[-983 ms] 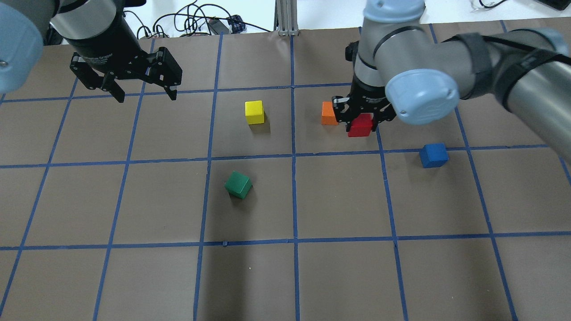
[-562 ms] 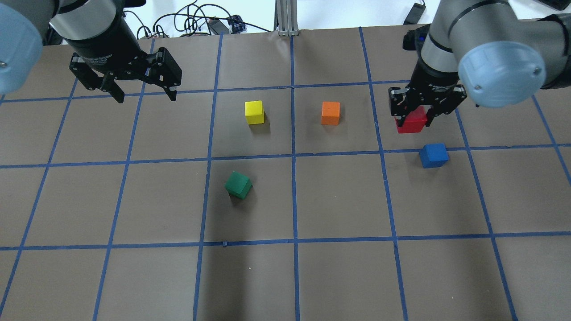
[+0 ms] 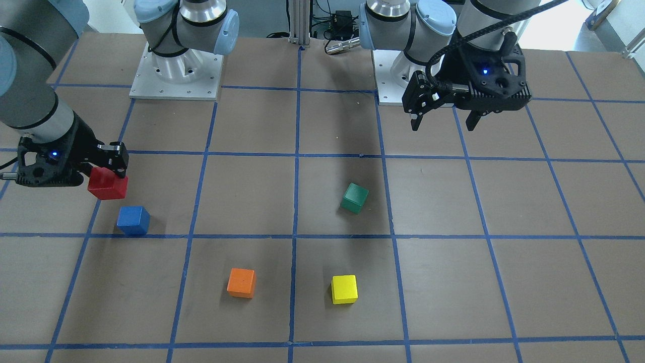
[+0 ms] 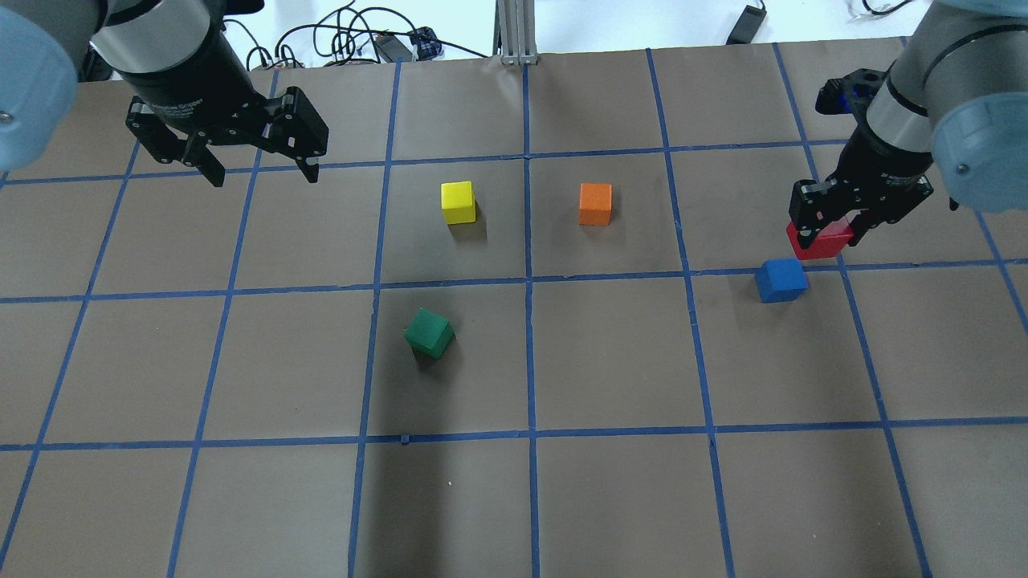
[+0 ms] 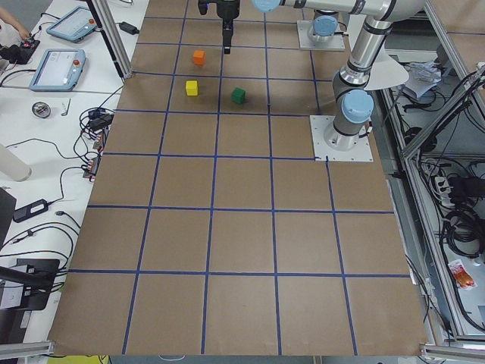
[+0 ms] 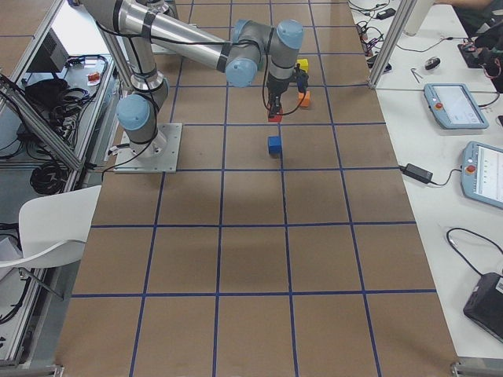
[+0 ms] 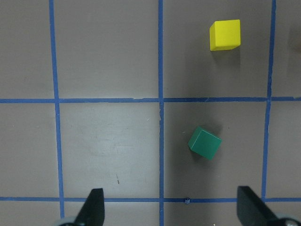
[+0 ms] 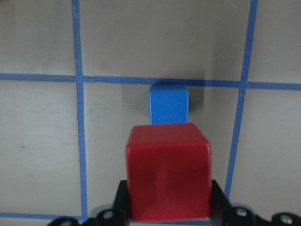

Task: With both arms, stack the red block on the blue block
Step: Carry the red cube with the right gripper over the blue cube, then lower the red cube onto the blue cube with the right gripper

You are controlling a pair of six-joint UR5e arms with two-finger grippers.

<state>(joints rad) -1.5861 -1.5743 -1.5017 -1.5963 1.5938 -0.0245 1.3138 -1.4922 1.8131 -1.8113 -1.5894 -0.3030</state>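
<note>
The left gripper (image 4: 263,175) hovers at far left, fingers spread wide with nothing between them; a yellow cube (image 4: 458,201), green cube (image 4: 429,333) and orange cube (image 4: 595,203) lie in the middle; the blue block (image 4: 781,279) rests further right; just beside it the right gripper (image 4: 831,229) pinches the red block (image 4: 819,245), offset from the blue one rather than over it.
</note>
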